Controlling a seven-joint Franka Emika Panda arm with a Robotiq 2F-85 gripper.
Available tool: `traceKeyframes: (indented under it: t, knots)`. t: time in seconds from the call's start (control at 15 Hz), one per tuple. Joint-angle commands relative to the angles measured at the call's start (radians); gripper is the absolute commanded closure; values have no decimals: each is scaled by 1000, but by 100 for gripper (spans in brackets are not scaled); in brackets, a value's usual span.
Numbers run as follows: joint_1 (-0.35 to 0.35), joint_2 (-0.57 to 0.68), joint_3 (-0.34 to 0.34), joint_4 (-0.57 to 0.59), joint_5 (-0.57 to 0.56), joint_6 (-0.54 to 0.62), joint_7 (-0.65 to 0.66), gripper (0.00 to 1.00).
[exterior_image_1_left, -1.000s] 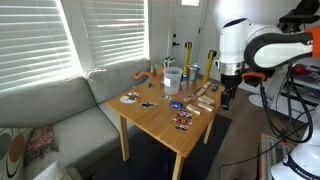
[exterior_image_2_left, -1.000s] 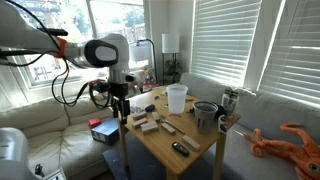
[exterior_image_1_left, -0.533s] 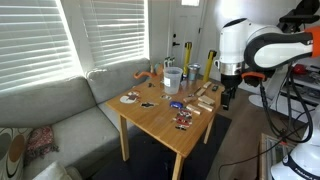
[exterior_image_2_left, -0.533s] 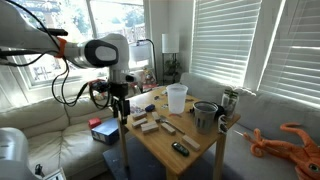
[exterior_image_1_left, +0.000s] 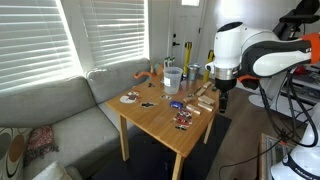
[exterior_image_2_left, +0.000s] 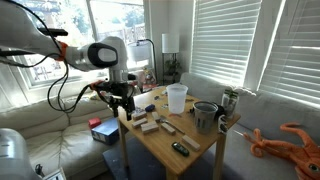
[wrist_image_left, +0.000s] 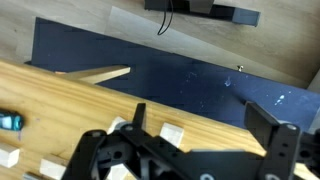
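Far left in an exterior view: grey sofa (exterior_image_1_left: 60, 105) under the blinds. Beside it, a wooden tabletop (exterior_image_1_left: 160, 118) strewn with small things. On the sofa, beyond the tabletop's far left corner, an orange octopus toy (exterior_image_1_left: 141, 75). Further right, a clear cup (exterior_image_1_left: 171, 78) standing upright, then a metal pot (exterior_image_1_left: 195, 72) just beside it. Nearer the middle, a small blue item (exterior_image_1_left: 177, 104). Toward the right edge, a loose cluster of pale wooden blocks (exterior_image_1_left: 205, 90), lying flat on the wood. Right of those, the claw (exterior_image_1_left: 222, 99), pointed down, hanging at the tabletop's right edge, near the wooden blocks and touching none of them as far as can be told.

In an exterior view, claw (exterior_image_2_left: 125, 112) at the left end of the tabletop (exterior_image_2_left: 185, 135), wooden blocks (exterior_image_2_left: 146, 122) just right of it, clear cup (exterior_image_2_left: 176, 97) and metal pot (exterior_image_2_left: 205, 115) beyond.

In the wrist view, left to right: blue item (wrist_image_left: 8, 121) at the picture's edge, bare wood, then one of the wooden blocks (wrist_image_left: 172, 132) showing between the spread fingers (wrist_image_left: 137, 113). Claw (wrist_image_left: 200, 125) released, jaws standing wide apart, nothing gripped. Past the tabletop's edge, a dark mat (wrist_image_left: 180, 75) on the floor.
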Motion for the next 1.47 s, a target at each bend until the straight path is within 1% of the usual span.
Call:
traceKeyframes:
  t: [0.0, 0.33, 0.4, 0.6, 0.73, 0.8, 0.93, 1.07, 1.27, 1.4]
  knots:
    - [43, 85, 3, 61, -62, 64, -115, 0]
    - [74, 168, -7, 124, -135, 181, -297, 0]
    - [67, 121, -3, 83, -101, 153, -227, 0]
    - [69, 154, -4, 107, -115, 176, -275, 0]
    - [69, 159, -4, 111, -116, 176, -281, 0]
    - [75, 152, -3, 101, -121, 182, -307, 0]
    - [91, 164, -27, 84, -100, 218, -436, 0]
    - [98, 168, -45, 66, -89, 265, -527, 0]
    - [98, 176, -70, 52, -90, 337, -639, 0]
    - [101, 187, -88, 51, -65, 384, -714, 0]
